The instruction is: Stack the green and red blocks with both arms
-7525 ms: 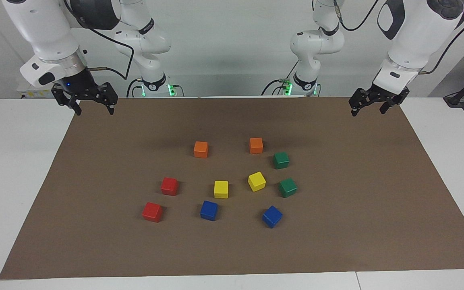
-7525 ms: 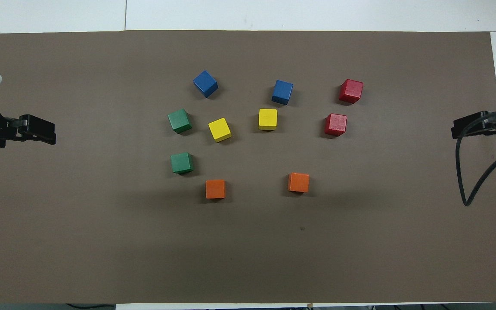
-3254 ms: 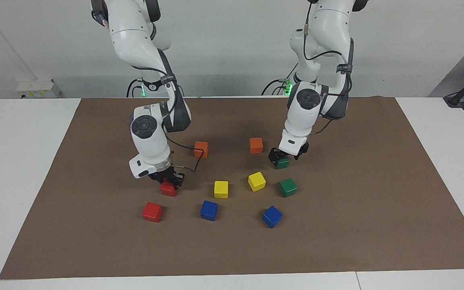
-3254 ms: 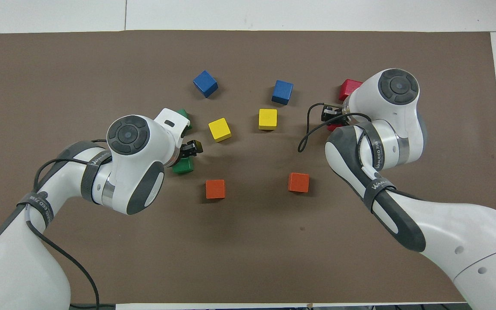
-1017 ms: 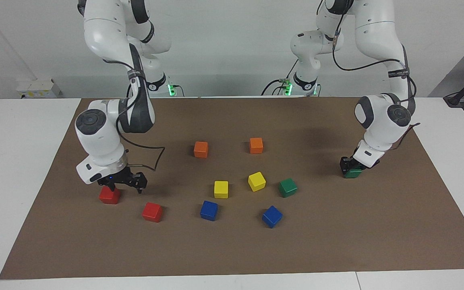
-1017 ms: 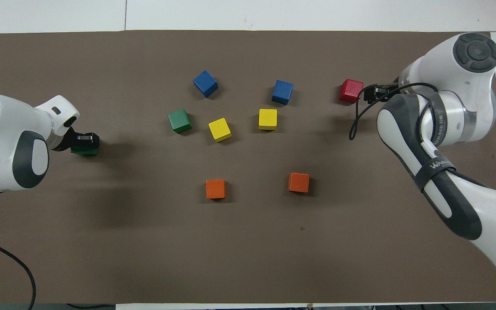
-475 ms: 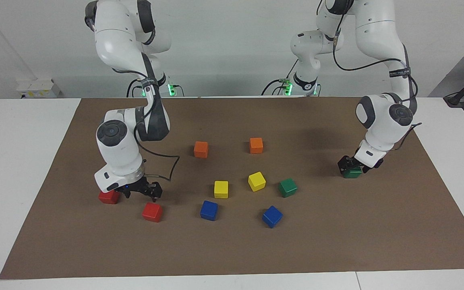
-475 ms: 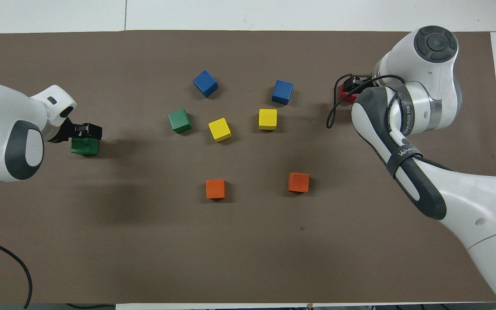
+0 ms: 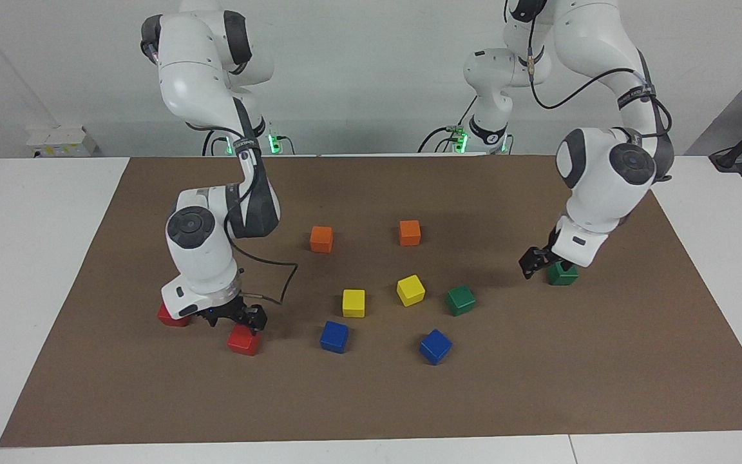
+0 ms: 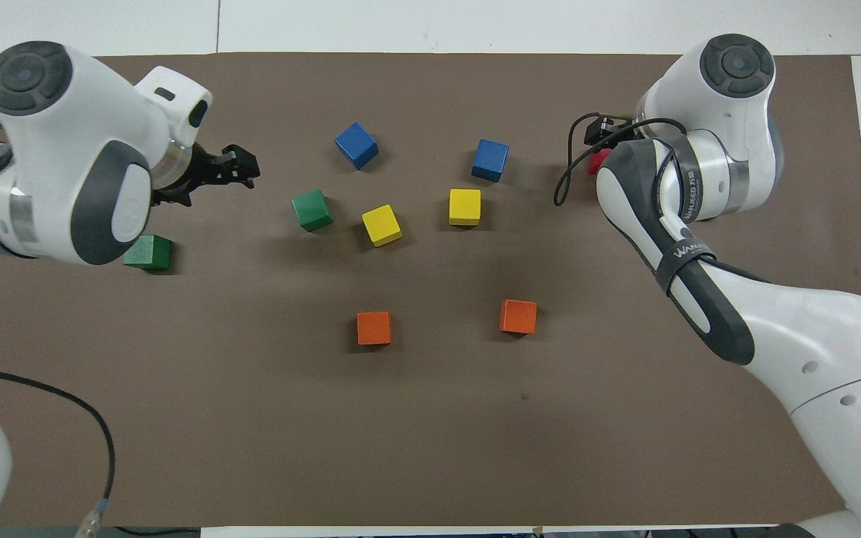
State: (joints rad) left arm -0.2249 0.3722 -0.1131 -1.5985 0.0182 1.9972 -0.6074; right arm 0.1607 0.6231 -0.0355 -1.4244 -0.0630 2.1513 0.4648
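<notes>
One red block [image 9: 244,340] lies on the brown mat [image 9: 371,399]; my right gripper [image 9: 247,318] hangs open just above it. The other red block [image 9: 166,316] lies beside it toward the right arm's end, half hidden by the wrist. In the overhead view only a corner of one red block [image 10: 598,161] shows under the right gripper [image 10: 601,134]. One green block [image 9: 563,274] lies toward the left arm's end, also seen overhead [image 10: 148,252]. My left gripper [image 9: 534,261] is open and empty, raised beside it. The second green block [image 9: 460,300] lies near the middle.
Two orange cubes [image 9: 321,239] [image 9: 409,232] lie nearer the robots. Two yellow cubes [image 9: 353,303] [image 9: 411,290] and two blue cubes [image 9: 333,336] [image 9: 435,346] lie around the mat's middle. White table [image 9: 29,258] borders the mat.
My right gripper has left the first red block and moved over the second one. My left gripper has let go of the green block, lifted, and moved toward the middle.
</notes>
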